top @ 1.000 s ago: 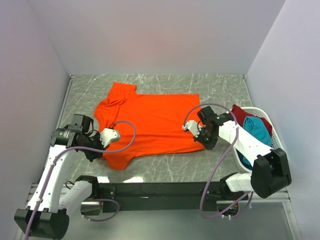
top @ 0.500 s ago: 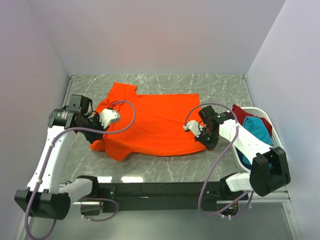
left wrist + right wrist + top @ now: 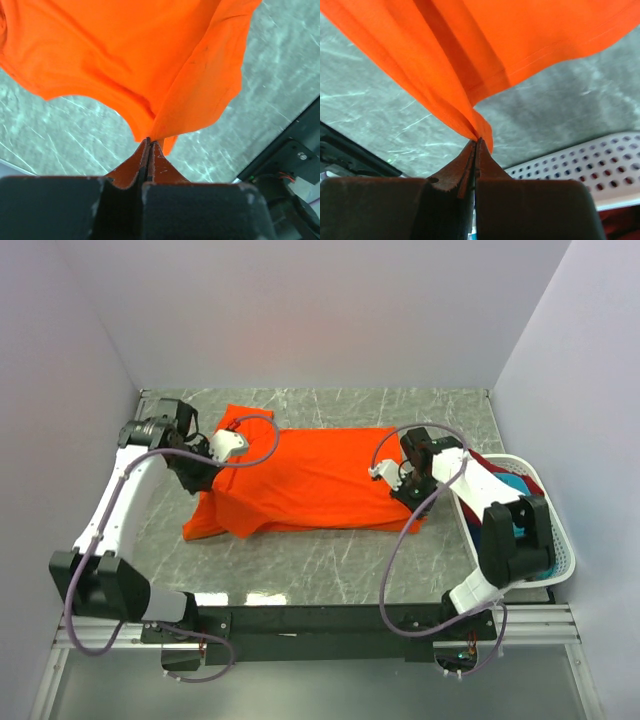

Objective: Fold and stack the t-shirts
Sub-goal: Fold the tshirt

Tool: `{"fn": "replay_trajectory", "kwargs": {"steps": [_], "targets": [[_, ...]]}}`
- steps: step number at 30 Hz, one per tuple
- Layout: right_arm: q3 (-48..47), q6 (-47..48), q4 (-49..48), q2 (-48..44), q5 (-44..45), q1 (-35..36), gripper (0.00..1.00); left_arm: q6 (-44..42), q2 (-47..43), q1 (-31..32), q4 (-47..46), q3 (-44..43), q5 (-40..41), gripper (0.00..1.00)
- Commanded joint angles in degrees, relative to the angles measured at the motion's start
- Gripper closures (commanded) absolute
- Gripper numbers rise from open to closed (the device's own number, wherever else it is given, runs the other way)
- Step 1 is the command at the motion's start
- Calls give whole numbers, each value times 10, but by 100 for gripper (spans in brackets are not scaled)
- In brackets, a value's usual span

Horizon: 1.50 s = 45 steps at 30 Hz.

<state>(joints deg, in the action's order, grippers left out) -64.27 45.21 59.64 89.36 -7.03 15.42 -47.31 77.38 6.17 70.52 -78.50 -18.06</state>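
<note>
- Left gripper (image 3: 149,142) is pinched shut on a bunched edge of the orange t-shirt (image 3: 320,480); right gripper (image 3: 476,142) clamps its hem.
- The soft, creased cloth drapes across frame centre on the veined grey table (image 3: 330,570), apparently mid-fold.
- In the perforated white basket (image 3: 570,175) at right, a dark red shirt (image 3: 620,227) waits; nothing is stacked.

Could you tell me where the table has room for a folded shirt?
Bare: near strip between shirt and table edge; far strip by the back wall. Crowded: middle, where left hand and right hand grip the shirt; basket right.
</note>
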Motion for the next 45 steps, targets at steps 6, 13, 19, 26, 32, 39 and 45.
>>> {"fn": "replay_trajectory", "kwargs": {"steps": [6, 13, 19, 26, 32, 39, 45], "targets": [[-92, 28, 14, 102, -4, -28, 100, -23, 116, -2, -54, -82, -1, 100], [-157, 28, 21, 176, -9, -40, 100, -36, 198, -2, -74, -124, 0, 100], [-190, 22, 22, 222, -10, -42, 100, -35, 254, -3, -100, -148, -1, 100], [-196, 9, -3, 238, 3, -50, 100, -38, 300, -6, -129, -168, -1, 100], [-234, -29, 20, 237, -15, -75, 52, -6, 285, -48, -119, -170, -32, 54], [-206, -114, 83, 192, -147, -148, 42, -10, 211, -216, -30, -81, -129, 36], [-142, -202, 51, 186, -226, -171, 42, -8, 176, -304, -35, 46, -174, 32]]}}
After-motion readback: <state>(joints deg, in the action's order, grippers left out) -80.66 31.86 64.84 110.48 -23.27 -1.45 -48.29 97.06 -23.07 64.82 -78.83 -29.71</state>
